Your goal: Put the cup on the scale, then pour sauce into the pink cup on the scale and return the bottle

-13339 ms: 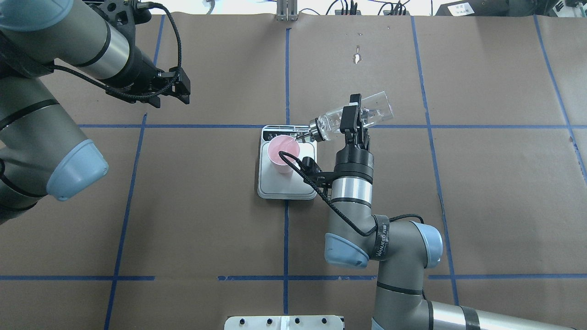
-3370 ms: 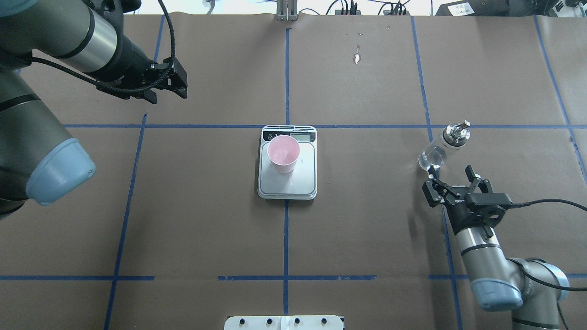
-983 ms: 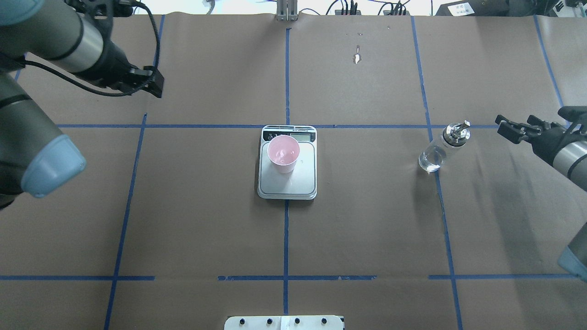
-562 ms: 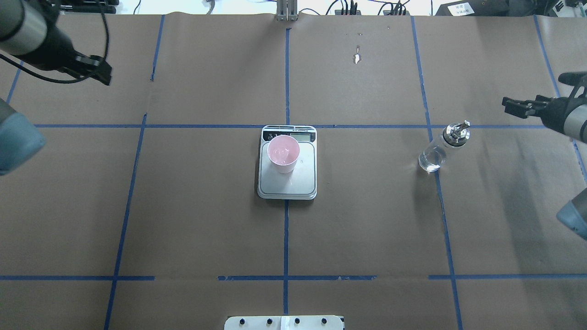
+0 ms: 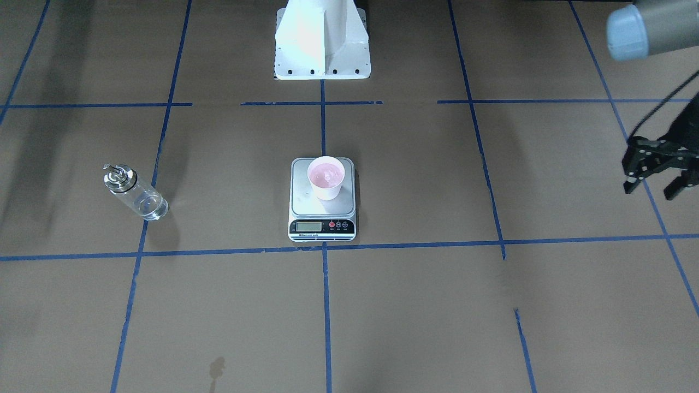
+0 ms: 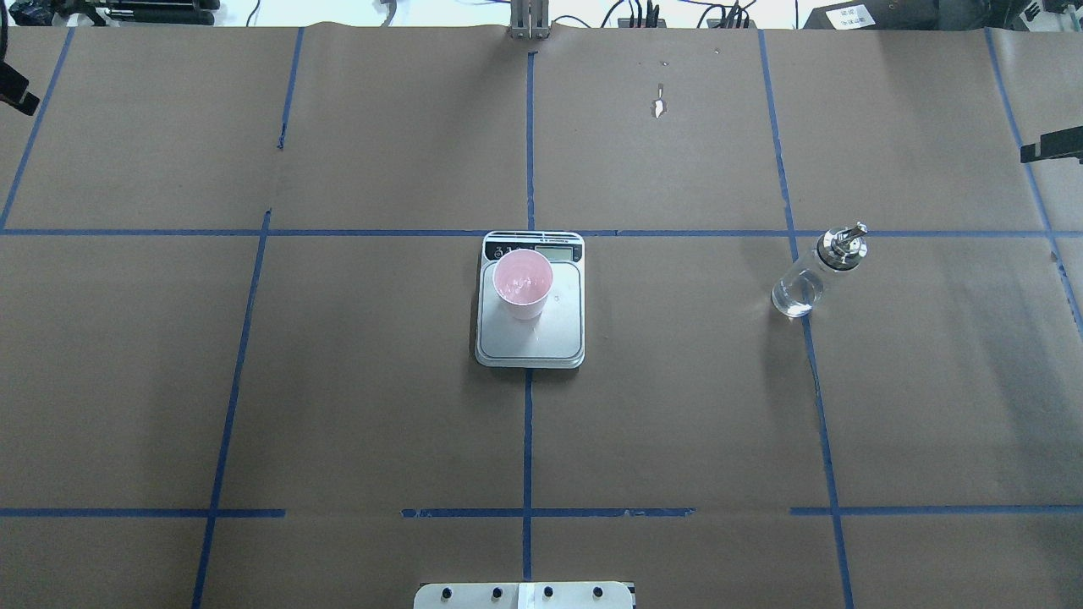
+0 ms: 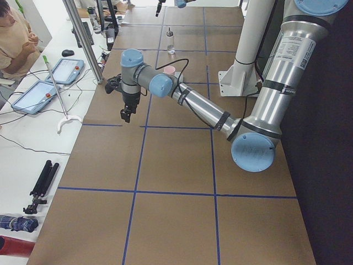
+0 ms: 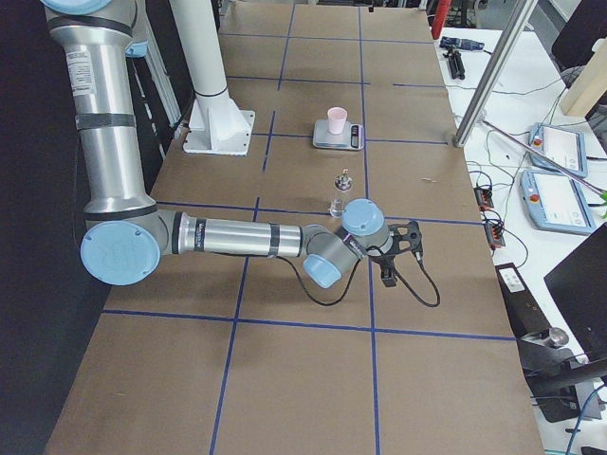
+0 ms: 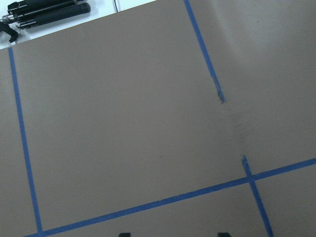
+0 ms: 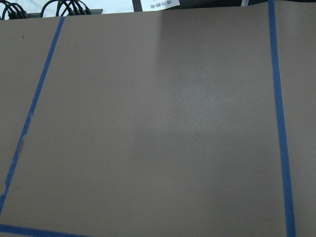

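Observation:
The pink cup (image 6: 523,283) stands upright on the back half of the silver scale (image 6: 558,334), with liquid in it (image 5: 326,176). The glass bottle (image 6: 808,279) stands upright on the table, far to the scale's right, held by nothing; it shows at the left in the front view (image 5: 136,194). My left gripper (image 5: 652,185) hangs open and empty over the table's far left side. Of my right gripper (image 6: 1049,152) only a black sliver shows at the right edge. It is open.
The white robot base (image 5: 322,43) stands at the table's near middle. Blue tape lines divide the brown paper cover. An operator (image 7: 14,38), tablets (image 7: 33,96) and a tripod (image 7: 41,185) are beyond the table's back edge.
After the pour, my right gripper set the bottle down at the right and let go. In the last second both arms have swung outward, almost out of the overhead view.

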You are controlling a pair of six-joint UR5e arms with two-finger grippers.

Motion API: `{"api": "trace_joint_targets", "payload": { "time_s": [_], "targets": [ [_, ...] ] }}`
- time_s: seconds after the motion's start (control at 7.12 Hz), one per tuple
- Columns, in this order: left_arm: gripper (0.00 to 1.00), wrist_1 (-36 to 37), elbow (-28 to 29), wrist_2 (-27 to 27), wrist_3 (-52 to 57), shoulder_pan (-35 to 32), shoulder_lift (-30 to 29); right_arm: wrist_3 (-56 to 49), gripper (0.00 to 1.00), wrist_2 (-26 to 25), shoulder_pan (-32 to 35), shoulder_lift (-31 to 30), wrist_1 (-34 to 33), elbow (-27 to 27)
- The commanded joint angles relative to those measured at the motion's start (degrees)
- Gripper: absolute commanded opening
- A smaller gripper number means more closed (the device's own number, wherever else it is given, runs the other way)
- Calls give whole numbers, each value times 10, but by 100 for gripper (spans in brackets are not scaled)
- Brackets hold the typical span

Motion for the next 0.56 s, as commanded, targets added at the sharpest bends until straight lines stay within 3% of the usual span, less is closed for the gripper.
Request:
{"api": "trace_joint_targets", "payload": {
  "time_s": [0.0,0.14,0.42],
  "targets": [
    [70,-14,59,-31,116,-73,24,-159,100,73,31,-21,-99,2],
    [100,-13,75,-33,153,-104,38,-256,100,74,32,-17,-170,1],
    [100,-33,150,-67,200,-129,43,-388,100,74,76,1,-313,23]
  ]
}}
